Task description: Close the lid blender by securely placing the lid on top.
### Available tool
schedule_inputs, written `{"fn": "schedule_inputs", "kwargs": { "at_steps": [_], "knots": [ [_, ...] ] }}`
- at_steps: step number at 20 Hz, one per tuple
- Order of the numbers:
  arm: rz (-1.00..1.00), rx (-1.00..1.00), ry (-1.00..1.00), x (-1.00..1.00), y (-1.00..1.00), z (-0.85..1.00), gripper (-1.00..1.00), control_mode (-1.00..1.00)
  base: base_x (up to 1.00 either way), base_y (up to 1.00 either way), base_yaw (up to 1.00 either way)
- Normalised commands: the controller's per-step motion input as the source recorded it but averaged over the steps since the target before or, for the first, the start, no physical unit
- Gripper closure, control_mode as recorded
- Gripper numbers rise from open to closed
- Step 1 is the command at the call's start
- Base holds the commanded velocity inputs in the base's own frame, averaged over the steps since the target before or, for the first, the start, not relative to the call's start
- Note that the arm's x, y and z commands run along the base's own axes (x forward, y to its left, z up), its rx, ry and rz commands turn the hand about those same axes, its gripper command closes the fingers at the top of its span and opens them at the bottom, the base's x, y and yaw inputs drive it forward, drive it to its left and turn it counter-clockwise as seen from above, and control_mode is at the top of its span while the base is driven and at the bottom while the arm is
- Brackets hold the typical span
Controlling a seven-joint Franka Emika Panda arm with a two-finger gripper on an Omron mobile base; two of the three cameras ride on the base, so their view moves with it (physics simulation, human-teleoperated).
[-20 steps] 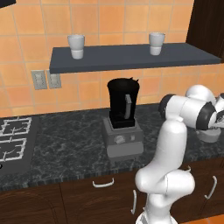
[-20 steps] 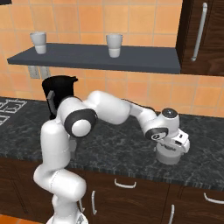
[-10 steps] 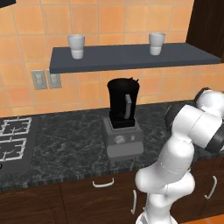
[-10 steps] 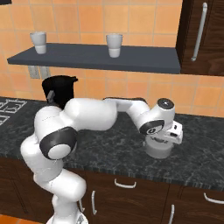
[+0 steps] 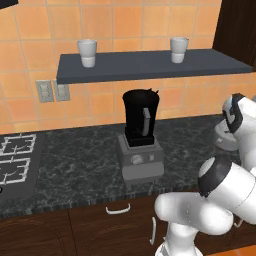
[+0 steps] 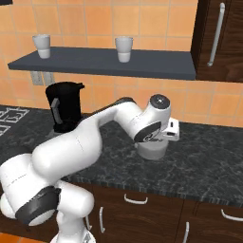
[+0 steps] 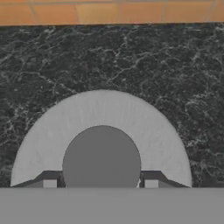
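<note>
The blender stands mid-counter, a tall black jar with an open top on a boxy grey base with a dial; it also appears at the left. The lid is a pale grey round piece with a darker central knob. It hangs just over the dark counter, well to the right of the blender, and its edge shows behind my arm. My gripper points down onto it, its fingertips pressed to either side of the knob, shut on the lid.
Two white cups stand on the grey shelf above the blender. A stove top lies at the far left. A dark tall cabinet rises at the right. My own arm spans the space between blender and lid.
The arm has folded back and the gripper has carried the lid leftward along the counter, nearer the blender. The blender and cups have not moved.
</note>
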Motion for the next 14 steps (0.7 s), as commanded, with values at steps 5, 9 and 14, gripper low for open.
{"fn": "schedule_inputs", "kwargs": {
  "at_steps": [5, 9, 14],
  "knots": [
    [0.10, 0.00, -0.14, -0.12, 0.58, 1.00, 1.00, -1.00, 0.00, 0.00, 0.00],
    [0.07, -0.07, -0.09, -0.15, 0.54, 1.00, 1.00, -1.00, 0.00, 0.00, 0.00],
    [0.02, -0.17, -0.01, -0.12, 0.50, 1.00, 1.00, -1.00, 0.00, 0.00, 0.00]
  ]
}}
